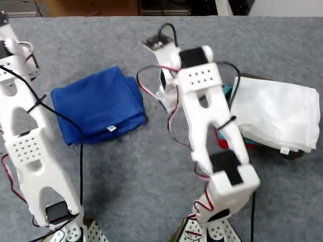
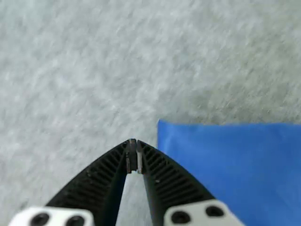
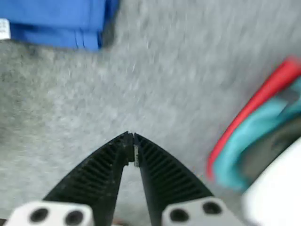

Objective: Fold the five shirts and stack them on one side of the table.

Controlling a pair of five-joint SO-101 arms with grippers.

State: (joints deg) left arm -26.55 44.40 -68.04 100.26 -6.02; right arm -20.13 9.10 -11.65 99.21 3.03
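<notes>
- Your left gripper point(image 2: 133, 157) has its tips pressed together with nothing between them. It hangs over the grey table point(image 1: 151, 171), just beside a corner of the folded blue shirt point(image 1: 96, 106).
- Your right gripper point(image 3: 131, 148) is also pressed together and holds nothing. It is above bare table, between the blue shirt and the stack.
- The stack lies on the right arm's side. The white shirt point(image 1: 275, 116) is on top, and edges of a teal shirt point(image 3: 254, 136) and a red shirt point(image 3: 254, 103) show under it.
- The blue shirt lies well apart from the stack.
</notes>
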